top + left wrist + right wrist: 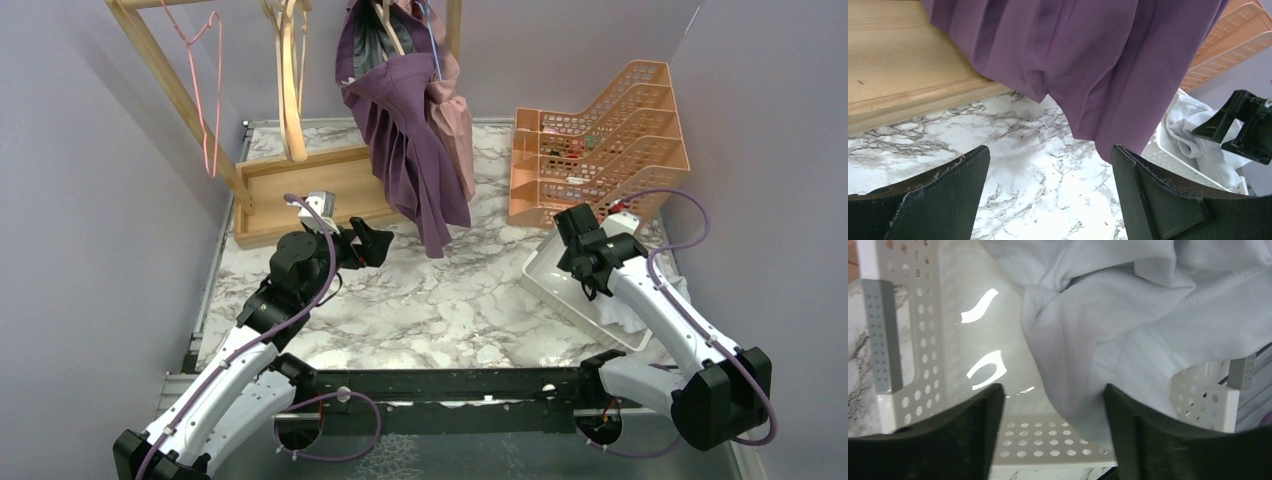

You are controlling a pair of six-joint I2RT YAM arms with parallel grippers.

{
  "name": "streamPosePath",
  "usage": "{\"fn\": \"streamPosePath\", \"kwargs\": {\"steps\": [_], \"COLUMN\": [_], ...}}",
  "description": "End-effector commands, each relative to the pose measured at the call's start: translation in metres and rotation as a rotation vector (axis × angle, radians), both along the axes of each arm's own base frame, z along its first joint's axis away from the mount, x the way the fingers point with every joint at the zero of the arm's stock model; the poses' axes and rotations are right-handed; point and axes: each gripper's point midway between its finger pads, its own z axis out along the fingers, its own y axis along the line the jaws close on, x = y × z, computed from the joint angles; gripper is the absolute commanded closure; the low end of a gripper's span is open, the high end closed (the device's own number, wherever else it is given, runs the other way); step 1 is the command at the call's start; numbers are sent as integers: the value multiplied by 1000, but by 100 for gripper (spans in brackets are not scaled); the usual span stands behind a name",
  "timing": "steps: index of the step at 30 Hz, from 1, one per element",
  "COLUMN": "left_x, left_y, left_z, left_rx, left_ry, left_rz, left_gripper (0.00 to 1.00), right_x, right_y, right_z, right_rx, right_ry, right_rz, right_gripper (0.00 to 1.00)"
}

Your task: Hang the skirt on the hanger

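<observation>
A purple skirt [405,140] hangs from a hanger [395,30] on the wooden rack, its hem hanging above the marble table. It fills the top of the left wrist view [1083,60]. My left gripper [372,240] is open and empty, just left of the skirt's lower hem and apart from it. My right gripper [578,262] is open and empty over the white basket [555,285], above pale clothes [1118,315] lying in it.
The wooden rack base [300,190] stands at the back left, with a pink wire hanger [205,90] and a wooden hanger [292,80] on the rail. A pink garment [458,120] hangs behind the skirt. An orange tiered tray [600,140] stands at the back right.
</observation>
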Motion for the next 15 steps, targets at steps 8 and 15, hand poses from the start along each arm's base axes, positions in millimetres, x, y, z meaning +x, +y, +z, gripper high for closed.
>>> {"fn": "streamPosePath", "kwargs": {"steps": [8, 15], "left_x": [5, 16], "left_y": [8, 18], "left_z": [4, 5], "left_rx": [-19, 26], "left_ry": [23, 21], "left_rz": [64, 137], "left_gripper": [7, 7], "right_x": [23, 62], "right_y": [-12, 44], "right_z": [59, 179], "right_rx": [-45, 163], "right_ry": [-140, -457], "right_rz": [-70, 302], "right_gripper": [99, 99]}}
